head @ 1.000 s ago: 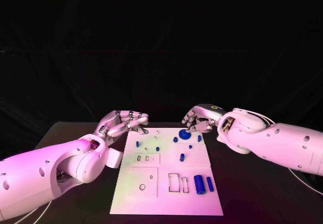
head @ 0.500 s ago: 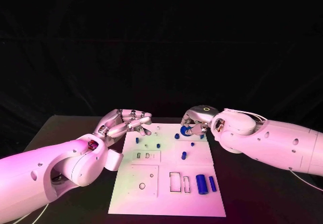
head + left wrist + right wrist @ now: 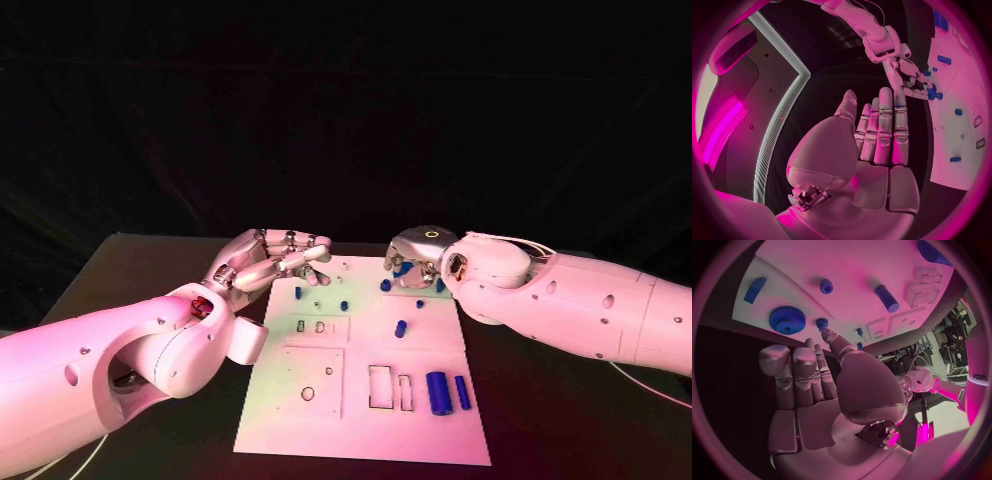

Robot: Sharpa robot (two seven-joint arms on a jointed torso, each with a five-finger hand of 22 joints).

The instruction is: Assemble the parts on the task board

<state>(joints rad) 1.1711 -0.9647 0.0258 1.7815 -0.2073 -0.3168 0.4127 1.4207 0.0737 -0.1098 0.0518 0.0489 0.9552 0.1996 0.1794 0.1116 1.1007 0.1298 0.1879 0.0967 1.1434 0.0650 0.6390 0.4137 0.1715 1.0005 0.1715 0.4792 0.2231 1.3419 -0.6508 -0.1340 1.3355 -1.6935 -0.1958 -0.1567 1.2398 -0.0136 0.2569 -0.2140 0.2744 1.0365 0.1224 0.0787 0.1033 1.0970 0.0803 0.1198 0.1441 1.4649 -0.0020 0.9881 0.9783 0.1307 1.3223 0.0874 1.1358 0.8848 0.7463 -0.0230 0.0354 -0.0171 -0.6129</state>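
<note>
1. black table (image 3: pixel 144 270), black backdrop behind.
2. white task board (image 3: pixel 361 420) mid-table, blue parts (image 3: pixel 440 392) scattered on it.
3. left hand (image 3: pixel 271 258) loose, holding nothing, at the board's far left corner.
4. right hand (image 3: pixel 418 258) open over the blue gear (image 3: pixel 787 320).
5. no legible writing on the board.

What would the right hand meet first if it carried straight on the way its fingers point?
Probably the large blue gear on the task board: the right hand has its fingertips aimed at it, though depth is unclear.

Blue pegs (image 3: pixel 400 328) crowding task board (image 3: pixel 332 420) mid.
</note>
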